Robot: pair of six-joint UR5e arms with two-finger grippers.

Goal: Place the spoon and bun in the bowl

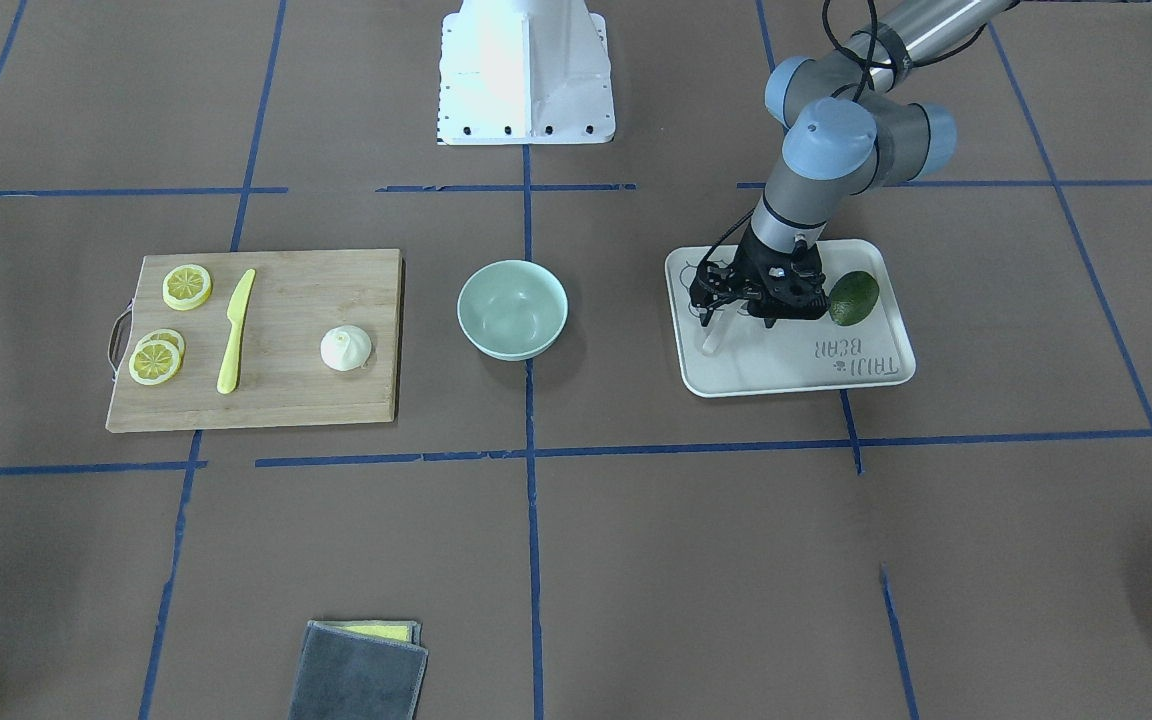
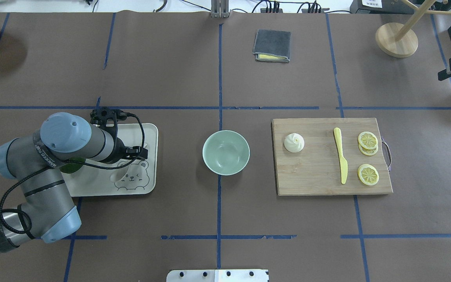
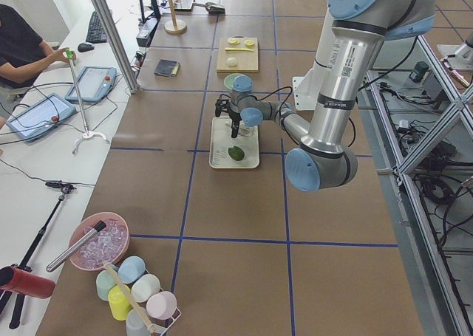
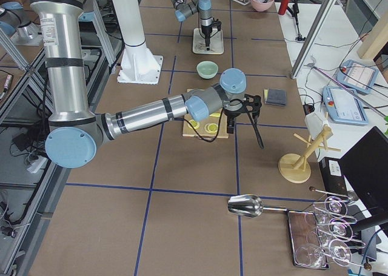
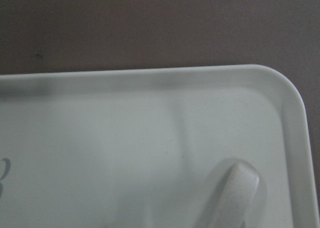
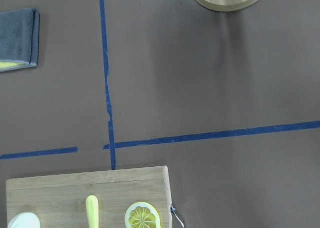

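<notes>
Your left pincer (image 1: 736, 318) hangs low over the tray (image 1: 756, 375), fingers spread and gripping nothing, and the spoon (image 1: 713, 338) lies on the tray just beneath its bowl-side finger. The bowl (image 1: 512, 308) sits well apart from it on the table, with the bun (image 1: 345, 348) farther beyond. Your right pincer (image 4: 230, 125) is wide open and empty, high above the table.

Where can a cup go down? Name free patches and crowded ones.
Free: the brown paper between the tray and the bowl, and between the bowl and the cutting board; also the board's strip between the bun and the yellow knife. Crowded: the board's handle end with lemon slices, and the tray, taken by the left gripper, spoon and avocado.
</notes>
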